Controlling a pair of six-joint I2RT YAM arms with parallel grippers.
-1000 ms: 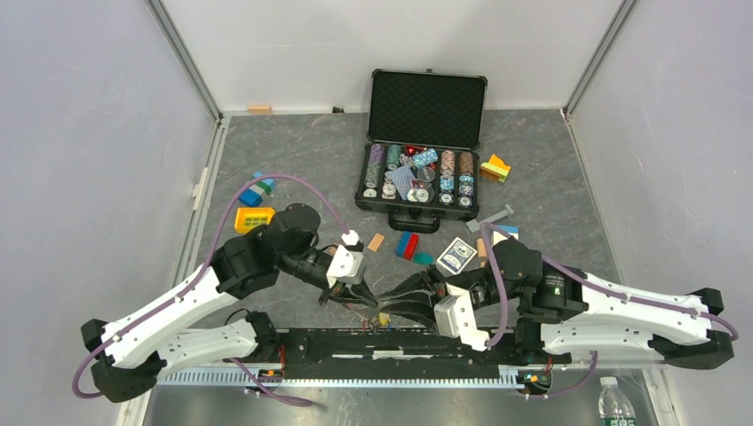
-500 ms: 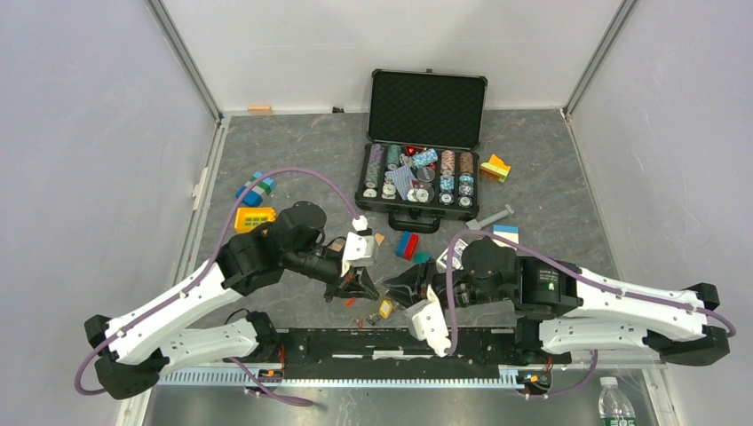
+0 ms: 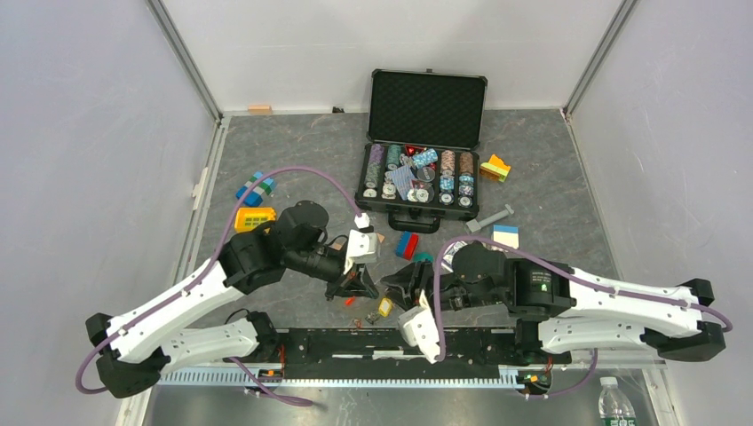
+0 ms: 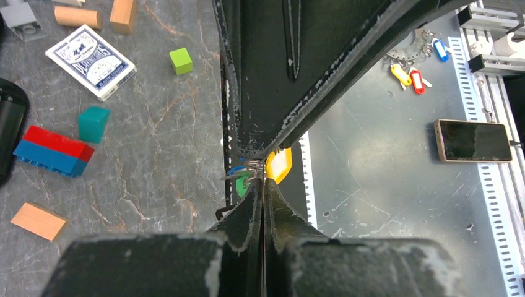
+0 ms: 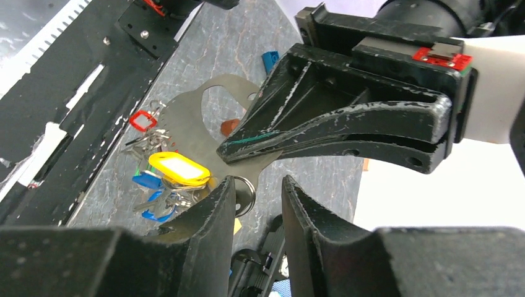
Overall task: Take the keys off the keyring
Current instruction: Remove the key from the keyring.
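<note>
Keys (image 3: pixel 384 308) hang bunched above the grey tabletop (image 3: pixel 293 151) at 6 o'clock in the top view, just short of the black base rail (image 3: pixel 355 342). Yellow, blue, green and red tags show among them. The keyring (image 5: pixel 242 194) sits at the edge of the bunch nearest the two grippers.

From 9 o'clock the left gripper (image 3: pixel 362 289) reaches in with its fingers pressed flat together and their tips right at the ring. Whether they pinch the wire cannot be told. From 3 o'clock the right gripper (image 3: pixel 397 291) meets it almost tip to tip. Its fingers stand moderately apart with nothing between them, and the ring lies just beyond the gap. Seen from the left wrist, one right finger covers most of the bunch.

Clutter rings the spot:
- a red-and-blue block (image 4: pixel 52 150) and a teal cube (image 4: pixel 93 122) at 1 o'clock of the keys
- a card deck (image 4: pixel 90 54) and a green cube (image 4: pixel 181 60) beyond them
- an orange tile (image 4: pixel 38 221) at 12 o'clock, near the left wrist
- an open poker-chip case (image 3: pixel 428 106) well off at 12 o'clock
- a yellow block (image 3: pixel 253 218) at 10 o'clock

Past the table's near edge, a phone (image 4: pixel 473 140) and another tagged key bunch (image 4: pixel 412 71) rest on a metal shelf (image 4: pixel 371 185).
</note>
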